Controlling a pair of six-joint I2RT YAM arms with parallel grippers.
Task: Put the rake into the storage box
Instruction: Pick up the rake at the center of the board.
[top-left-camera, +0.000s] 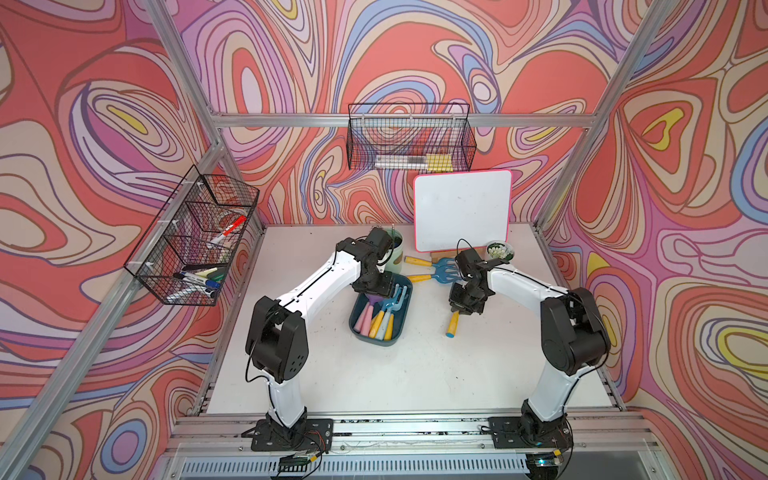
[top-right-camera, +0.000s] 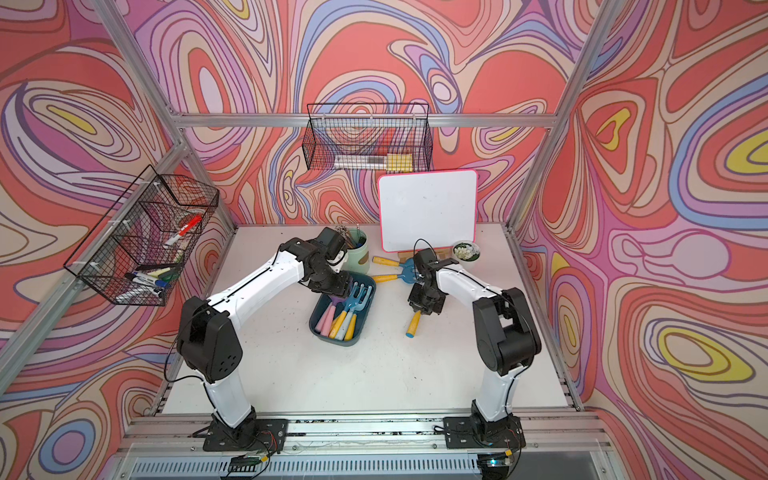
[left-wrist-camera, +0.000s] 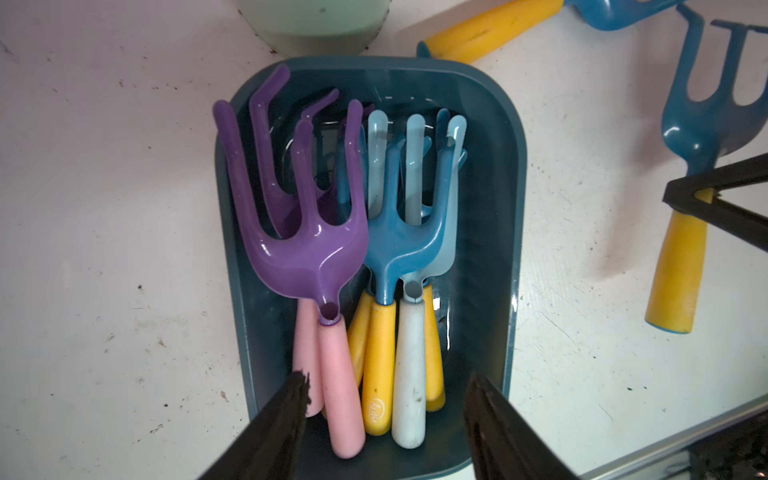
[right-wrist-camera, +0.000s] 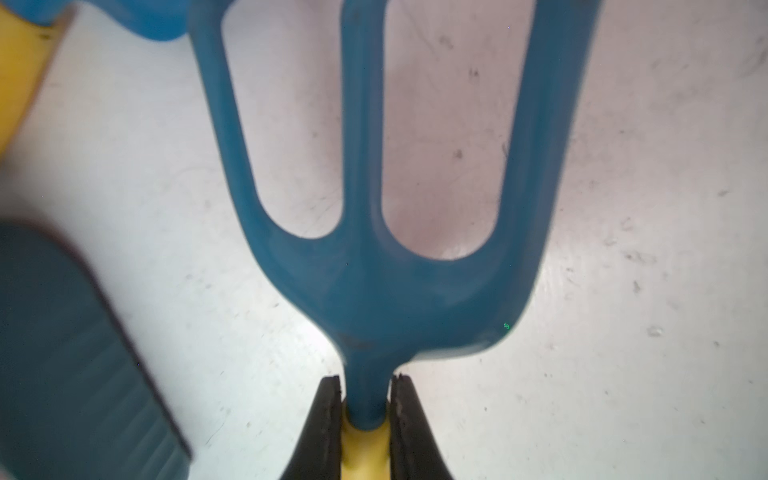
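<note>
A pink-edged whiteboard (top-left-camera: 462, 210) stands propped at the back of my bench (top-left-camera: 415, 374). Left of it sits a pale green cup (top-right-camera: 358, 257); by its right corner, a small bowl of white bits (top-left-camera: 500, 250). One wire basket (top-left-camera: 411, 141) hangs above it, another (top-left-camera: 183, 232), holding markers (top-left-camera: 199, 278), well to its left.

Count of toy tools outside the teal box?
3. The rake is clamped in the right gripper, beside the storage box. A rear tool and a front tool lie by the whiteboard. The arms may hide more.

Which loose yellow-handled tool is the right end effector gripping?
The rake right of the storage box, neck pinched by the right end effector; the others lie by the whiteboard.
</note>
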